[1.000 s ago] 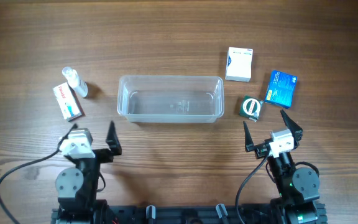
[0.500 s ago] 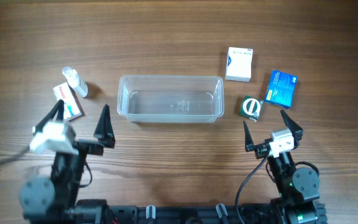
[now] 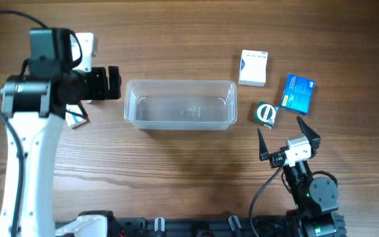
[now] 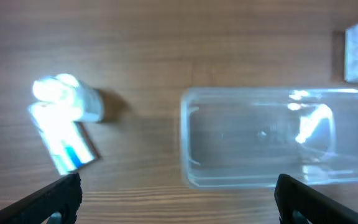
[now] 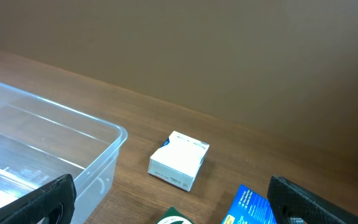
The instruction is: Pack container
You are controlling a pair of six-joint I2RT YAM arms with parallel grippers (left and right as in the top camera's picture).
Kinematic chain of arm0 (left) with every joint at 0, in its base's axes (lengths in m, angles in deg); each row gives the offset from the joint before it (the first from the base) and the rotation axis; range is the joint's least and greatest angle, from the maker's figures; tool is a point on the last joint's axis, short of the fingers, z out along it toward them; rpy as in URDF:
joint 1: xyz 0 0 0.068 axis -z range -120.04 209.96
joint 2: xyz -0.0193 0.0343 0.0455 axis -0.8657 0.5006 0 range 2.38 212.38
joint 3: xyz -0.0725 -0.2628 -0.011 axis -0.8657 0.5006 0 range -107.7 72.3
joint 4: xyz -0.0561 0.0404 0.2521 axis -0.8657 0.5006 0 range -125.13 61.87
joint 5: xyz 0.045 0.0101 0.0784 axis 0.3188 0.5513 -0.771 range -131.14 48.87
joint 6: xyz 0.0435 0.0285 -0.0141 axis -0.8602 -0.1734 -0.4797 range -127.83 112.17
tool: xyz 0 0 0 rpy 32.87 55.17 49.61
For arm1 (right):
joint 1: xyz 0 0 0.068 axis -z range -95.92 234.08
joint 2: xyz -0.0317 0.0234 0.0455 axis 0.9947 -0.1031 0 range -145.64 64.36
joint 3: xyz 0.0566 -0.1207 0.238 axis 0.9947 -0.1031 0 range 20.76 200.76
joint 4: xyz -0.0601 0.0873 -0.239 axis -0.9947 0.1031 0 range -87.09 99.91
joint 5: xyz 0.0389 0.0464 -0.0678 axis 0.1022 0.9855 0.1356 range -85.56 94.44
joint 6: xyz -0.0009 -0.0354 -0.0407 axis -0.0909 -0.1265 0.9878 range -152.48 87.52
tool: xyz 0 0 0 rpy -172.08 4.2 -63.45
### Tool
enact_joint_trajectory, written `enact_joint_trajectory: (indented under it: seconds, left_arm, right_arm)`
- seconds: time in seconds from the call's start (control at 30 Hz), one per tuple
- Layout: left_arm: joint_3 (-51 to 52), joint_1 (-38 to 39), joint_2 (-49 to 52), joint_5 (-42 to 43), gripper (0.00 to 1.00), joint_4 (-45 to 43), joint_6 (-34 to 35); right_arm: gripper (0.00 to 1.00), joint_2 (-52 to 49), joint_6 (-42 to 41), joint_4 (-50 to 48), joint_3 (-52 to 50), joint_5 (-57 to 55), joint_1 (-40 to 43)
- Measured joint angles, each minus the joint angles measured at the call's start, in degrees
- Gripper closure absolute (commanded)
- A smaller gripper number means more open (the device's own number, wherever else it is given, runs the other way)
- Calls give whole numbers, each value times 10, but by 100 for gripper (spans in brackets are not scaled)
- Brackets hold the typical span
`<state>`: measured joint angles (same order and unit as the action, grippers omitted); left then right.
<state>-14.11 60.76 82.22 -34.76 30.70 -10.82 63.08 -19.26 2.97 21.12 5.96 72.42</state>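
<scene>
The container is a clear shallow tub, empty, at the middle of the table; it also shows in the left wrist view and the right wrist view. My left gripper is open and empty, raised high above the table just left of the container, its fingers at the lower corners of the left wrist view. My right gripper is open and empty, raised above the table near the front edge, right of the container, and shows in the right wrist view.
A small clear bottle and a white box with red and blue print lie left of the container, mostly under my left arm in the overhead view. A white box, a blue box and a green box lie to its right.
My left arm has risen from the front of the table and swung forward over the bottle and box at the left. The right arm has not moved.
</scene>
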Motion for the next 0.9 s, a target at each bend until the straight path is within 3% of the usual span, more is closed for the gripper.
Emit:
enact_joint_trajectory:
  seconds: [0.1, 0.4, 0.63, 0.77, 0.9]
  left_arm:
    - [0, 0, 29, 42, 0, 9, 8]
    - [0, 0, 56, 73, 0, 72, 148]
    - [0, 0, 56, 84, 0, 97, 176]
    - [0, 0, 56, 86, 0, 128, 180]
    - [0, 0, 56, 96, 0, 139, 184]
  right_arm:
    - [0, 0, 0, 0, 0, 0, 0]
    - [0, 0, 0, 0, 0, 0, 0]
    - [0, 0, 0, -12, 0, 1, 0]
    - [0, 0, -2, -17, 0, 83, 0]
    - [0, 0, -107, -50, 0, 168, 0]
